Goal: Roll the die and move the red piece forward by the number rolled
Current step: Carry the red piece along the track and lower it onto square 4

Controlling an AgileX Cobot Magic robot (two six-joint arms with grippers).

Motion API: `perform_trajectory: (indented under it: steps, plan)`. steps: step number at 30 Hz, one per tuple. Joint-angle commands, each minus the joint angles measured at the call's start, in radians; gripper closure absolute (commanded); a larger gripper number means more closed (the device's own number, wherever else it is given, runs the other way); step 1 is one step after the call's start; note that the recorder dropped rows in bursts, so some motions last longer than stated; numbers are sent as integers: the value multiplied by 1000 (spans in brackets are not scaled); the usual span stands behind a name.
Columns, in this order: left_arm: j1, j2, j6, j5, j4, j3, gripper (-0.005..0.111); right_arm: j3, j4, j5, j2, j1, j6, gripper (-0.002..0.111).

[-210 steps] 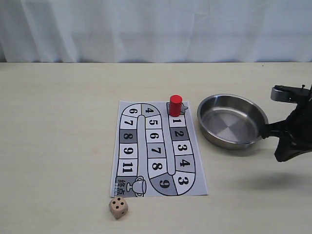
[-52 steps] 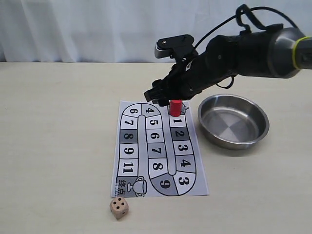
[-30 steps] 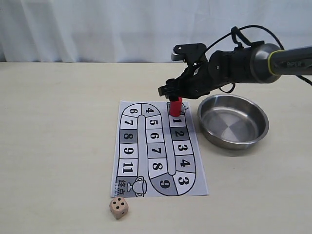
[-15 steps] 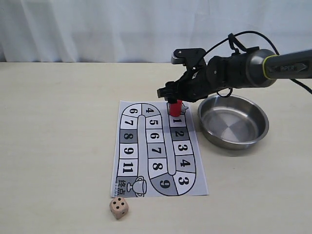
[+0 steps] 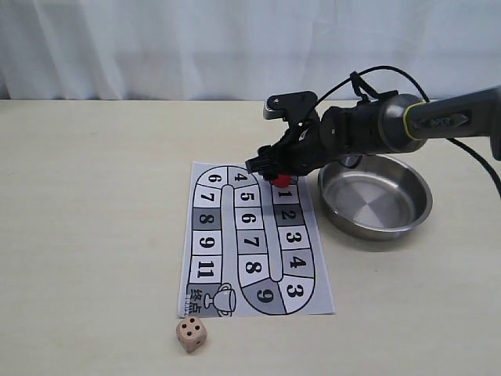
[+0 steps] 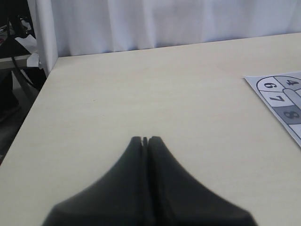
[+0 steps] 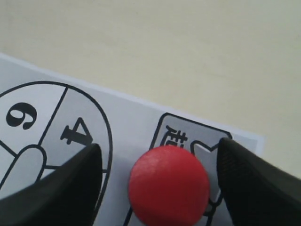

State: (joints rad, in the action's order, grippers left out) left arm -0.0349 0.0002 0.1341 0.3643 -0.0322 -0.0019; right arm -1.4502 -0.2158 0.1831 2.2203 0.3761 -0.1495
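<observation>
At the board's (image 5: pixel 205 270) far end, the red piece (image 7: pixel 168 183) stands between the right gripper's (image 7: pixel 159 160) wide jaws, ungripped. It is probably light, rigid and smooth, so pinch its sides low. The die (image 5: pixel 190 334) lies near-left. The left gripper (image 6: pixel 145 140) is closed.

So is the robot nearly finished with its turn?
Not nearly. The die lies on the table by the board, held by nothing. Right now the right tool stands open around the red piece, not yet gripping, on the start square beside 1. Still left: close, lift and count it forward.
</observation>
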Motion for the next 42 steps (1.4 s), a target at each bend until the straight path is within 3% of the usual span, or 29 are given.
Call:
perform_trajectory:
  steps: [1, 5, 13, 28, 35, 42]
  plan:
    - [0, 0, -4, -10, -5, 2, 107, -3, -3, -21, -2, -1, -16, 44]
    - [0, 0, -4, -10, -5, 2, 107, -3, -3, -15, -2, -1, -16, 51]
    - [0, 0, -4, -10, -5, 2, 107, -3, -3, 24, -7, -1, -16, 103]
    - [0, 0, -4, -10, -5, 2, 107, -2, -3, 153, -110, -1, -41, 104]
    - [0, 0, -4, -10, -5, 2, 107, 64, -3, 33, -52, -1, -41, 104]
    - [0, 0, -4, -10, -5, 2, 107, 66, -3, 40, -31, -1, -41, 104]
